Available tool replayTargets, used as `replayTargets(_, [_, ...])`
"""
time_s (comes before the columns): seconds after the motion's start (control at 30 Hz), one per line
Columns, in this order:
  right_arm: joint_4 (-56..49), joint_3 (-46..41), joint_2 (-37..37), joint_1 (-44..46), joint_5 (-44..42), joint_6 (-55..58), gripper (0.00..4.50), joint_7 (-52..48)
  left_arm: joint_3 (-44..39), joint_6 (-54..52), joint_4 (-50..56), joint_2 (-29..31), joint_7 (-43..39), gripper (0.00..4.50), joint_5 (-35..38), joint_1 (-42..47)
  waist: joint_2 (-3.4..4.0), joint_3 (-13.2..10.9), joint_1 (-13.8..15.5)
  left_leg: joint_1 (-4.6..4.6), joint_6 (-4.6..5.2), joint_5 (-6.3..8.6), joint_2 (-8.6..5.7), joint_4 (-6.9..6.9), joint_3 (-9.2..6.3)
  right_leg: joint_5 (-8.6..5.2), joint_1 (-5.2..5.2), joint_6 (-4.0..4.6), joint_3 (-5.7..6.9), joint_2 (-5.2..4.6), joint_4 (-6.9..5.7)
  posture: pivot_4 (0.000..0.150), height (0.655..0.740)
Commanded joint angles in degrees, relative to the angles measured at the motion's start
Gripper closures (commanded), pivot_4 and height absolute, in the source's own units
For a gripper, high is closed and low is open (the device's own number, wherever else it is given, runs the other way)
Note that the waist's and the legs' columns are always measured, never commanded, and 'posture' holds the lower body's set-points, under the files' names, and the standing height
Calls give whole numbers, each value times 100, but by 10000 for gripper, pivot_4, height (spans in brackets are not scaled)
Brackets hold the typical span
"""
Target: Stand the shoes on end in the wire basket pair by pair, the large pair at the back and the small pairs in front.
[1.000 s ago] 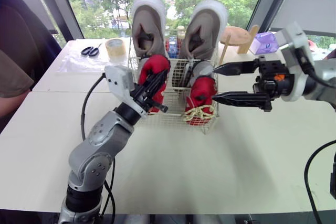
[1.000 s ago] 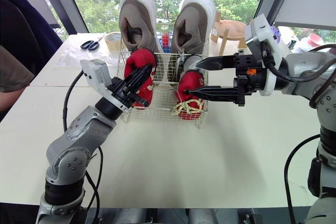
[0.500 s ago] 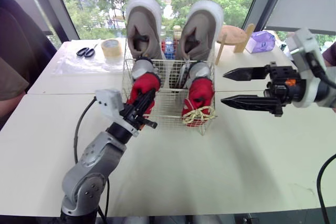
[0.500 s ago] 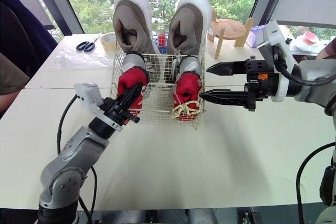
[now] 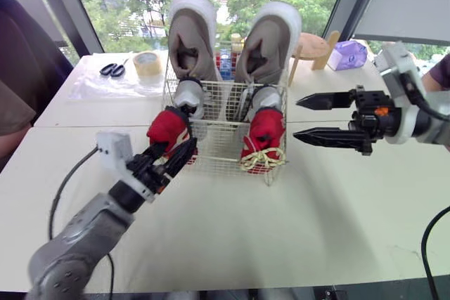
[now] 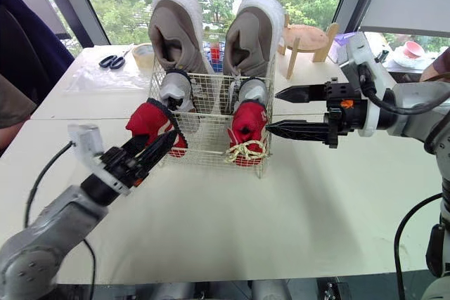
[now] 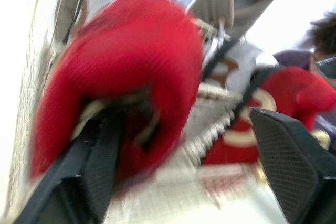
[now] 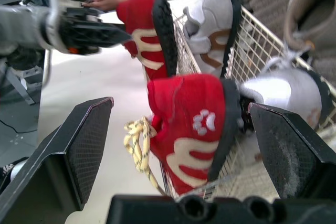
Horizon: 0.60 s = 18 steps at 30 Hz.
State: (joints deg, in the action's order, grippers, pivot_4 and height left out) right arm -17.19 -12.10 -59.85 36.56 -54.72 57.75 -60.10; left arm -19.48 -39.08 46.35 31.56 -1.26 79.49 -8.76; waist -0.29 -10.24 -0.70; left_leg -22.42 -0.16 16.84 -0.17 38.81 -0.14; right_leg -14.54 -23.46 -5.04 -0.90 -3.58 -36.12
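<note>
The wire basket (image 5: 226, 90) holds two large taupe shoes (image 5: 190, 40) on end at the back and two small grey shoes (image 5: 188, 95) before them. A red shoe with yellow laces (image 5: 266, 131) stands at the front right. The other red shoe (image 5: 167, 128) leans tilted at the basket's front left corner, mostly outside the wire. My left gripper (image 5: 176, 154) is just below it, open, and one finger (image 7: 100, 171) lies against the shoe's mouth. My right gripper (image 5: 296, 118) hovers open beside the basket's right side, holding nothing.
Scissors (image 5: 109, 69) and a tape roll (image 5: 145, 62) lie on a plastic sheet at the far left. A wooden stool (image 5: 313, 46) and a purple box (image 5: 349, 54) stand at the far right. A person (image 5: 21, 82) sits at the table's left edge.
My left arm drew back toward me and lower, and its fingers went from shut to open. The left red shoe swung left and tilted out over the basket's corner. The right gripper barely moved.
</note>
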Motion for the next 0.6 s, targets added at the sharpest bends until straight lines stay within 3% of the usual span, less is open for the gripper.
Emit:
replayTargets(0.03, [74, -257, -19, -106, 30, -161, 0, -21, -616, -311, 185, 790, -422, 6353, 1026, -750, 4, -2, 6, 0, 0, 0, 0, -2, -1, 0, -1, 1, 0, -2, 0, 1500, 7400])
replayTargets(0.13, [345, -520, -95, -207, 39, -206, 0, 8, -1124, -577, 164, 1332, -1130, 6353, 830, -1720, 4, -6, 14, -1, -1, 0, -2, -4, 0, -2, -1, 4, 1, -8, 5, 1500, 7400])
replayTargets(0.27, [386, -940, -256, -953, 149, -153, 0, -11, -1697, -565, -272, 1431, -1756, 6353, 626, -2405, 8, -7, 58, -8, -4, 2, -7, -20, 0, -4, -4, 9, 2, -19, 30, 1500, 7400])
replayTargets(0.47, [173, -1064, 37, -2056, 194, -204, 0, 135, -1442, -619, -808, 1611, -2440, 6353, -351, -2383, 20, -4, 96, -8, -6, -1, -6, -81, 8, 3, -17, 21, 4, -18, 80, 1500, 7400])
replayTargets(0.6, [-108, -917, 68, -2595, 430, -354, 0, 193, -1264, -574, -1012, 1485, -2448, 6353, -651, -2082, 31, -4, 106, -27, -5, -1, -6, -85, 14, 3, -35, 21, 3, -18, 80, 1500, 7400])
